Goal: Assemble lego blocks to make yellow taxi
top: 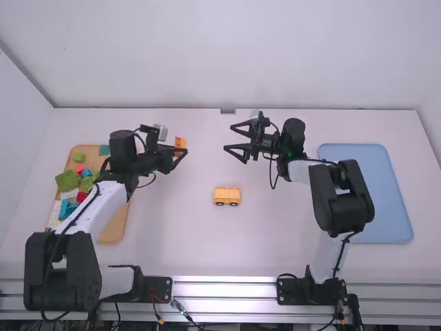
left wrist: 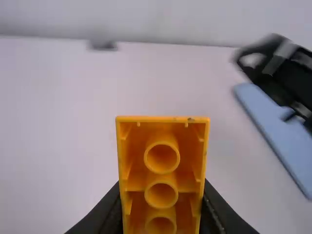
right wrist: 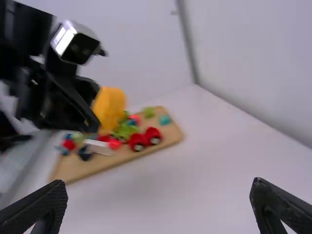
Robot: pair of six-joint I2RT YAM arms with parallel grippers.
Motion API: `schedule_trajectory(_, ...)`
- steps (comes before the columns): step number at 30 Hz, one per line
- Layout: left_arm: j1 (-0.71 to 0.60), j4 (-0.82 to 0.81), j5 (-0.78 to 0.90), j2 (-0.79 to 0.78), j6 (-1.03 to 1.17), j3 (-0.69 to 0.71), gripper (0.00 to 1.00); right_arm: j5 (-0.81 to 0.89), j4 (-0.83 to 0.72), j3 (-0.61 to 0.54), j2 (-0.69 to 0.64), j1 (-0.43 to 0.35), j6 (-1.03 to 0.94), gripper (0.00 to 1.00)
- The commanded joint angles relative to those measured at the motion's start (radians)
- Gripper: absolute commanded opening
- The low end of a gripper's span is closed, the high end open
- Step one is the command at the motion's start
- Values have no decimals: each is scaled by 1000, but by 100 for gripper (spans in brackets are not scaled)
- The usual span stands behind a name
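Note:
My left gripper [top: 175, 158] is near the tray's right side in the high view, shut on an orange-yellow block [top: 180, 145]. In the left wrist view that block [left wrist: 162, 165] stands between the fingers of the left gripper [left wrist: 162, 209], its hollow side with round tubes facing the camera. My right gripper [top: 234, 143] stands open above the table right of the middle, nothing between its fingers; the right wrist view shows the same gripper [right wrist: 158, 200] spread wide. A yellow car body with wheels [top: 227, 196] rests on the table between the two arms.
A wooden tray [top: 114, 231] at the left holds several green, red, blue and white blocks. A blue tray [top: 372, 196] lies at the right, partly behind the right arm. The wall rises beyond the table's far edge.

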Motion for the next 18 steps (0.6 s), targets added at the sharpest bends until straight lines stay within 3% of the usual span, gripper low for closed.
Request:
schedule_trajectory(1, -60, 80, 200, 63, 94, 9, 8, -265, 2, 115, 59, 8, 166, 100)
schedule_trajectory(4, -87, 239, 274, 143, 63, 9, 9, -312, -6, 180, 94, 21, 204, 98)
schedule_trajectory(12, -87, 633, 393, 327, -84, 9, 6, -312, 31, 185, 96, 48, 226, 92)
schedule_trajectory(18, -92, 762, 393, 368, -179, 9, 6, -308, 28, 185, 96, 76, 226, 80)
